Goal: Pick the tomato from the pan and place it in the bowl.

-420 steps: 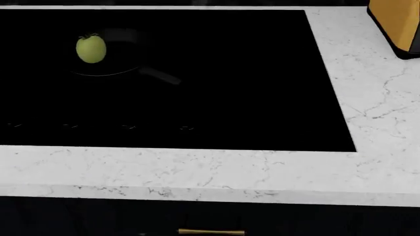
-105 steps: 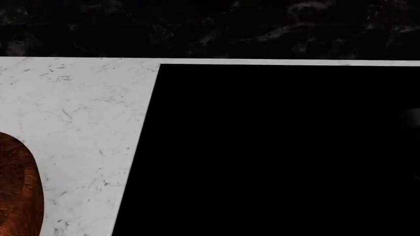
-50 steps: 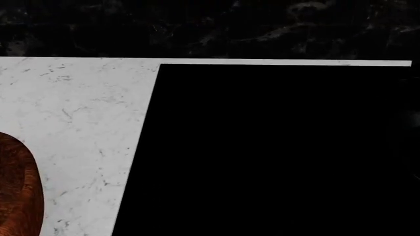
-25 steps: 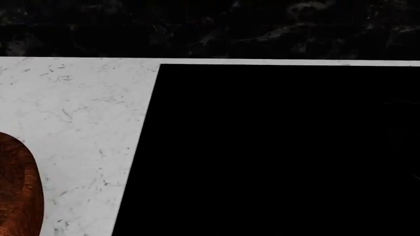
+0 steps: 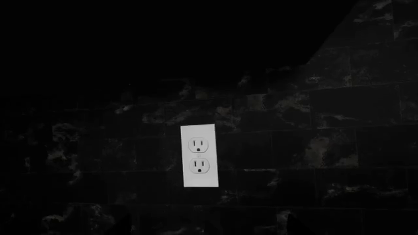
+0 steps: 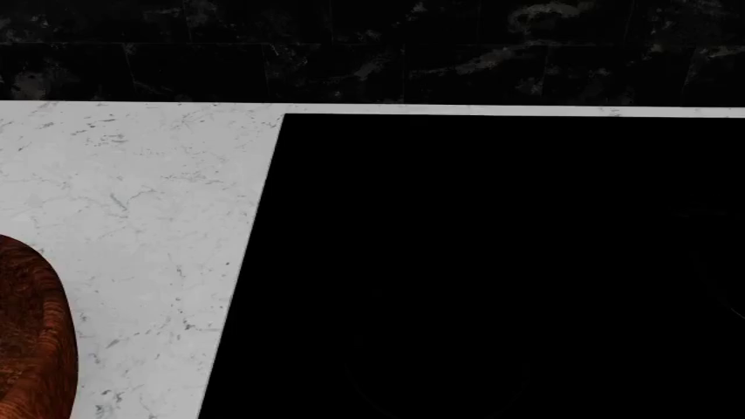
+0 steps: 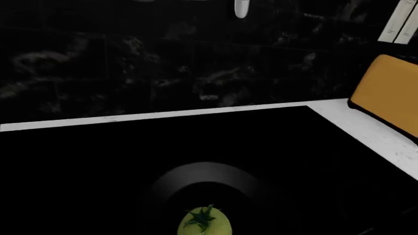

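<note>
Task was barely begun: tomato [image 7: 204, 223] sat in the pan [image 7: 207, 188] on the black cooktop [image 6: 501, 262], bowl [image 6: 35, 336] w/ nothing visible in it at head view's left edge, no gripper in any view, so jaw state couldn't be told; pick & place both remained.

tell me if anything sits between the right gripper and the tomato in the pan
Nothing visible does. In the right wrist view the tomato sits in the pan with only bare black cooktop around it. The gripper itself is out of view.
</note>
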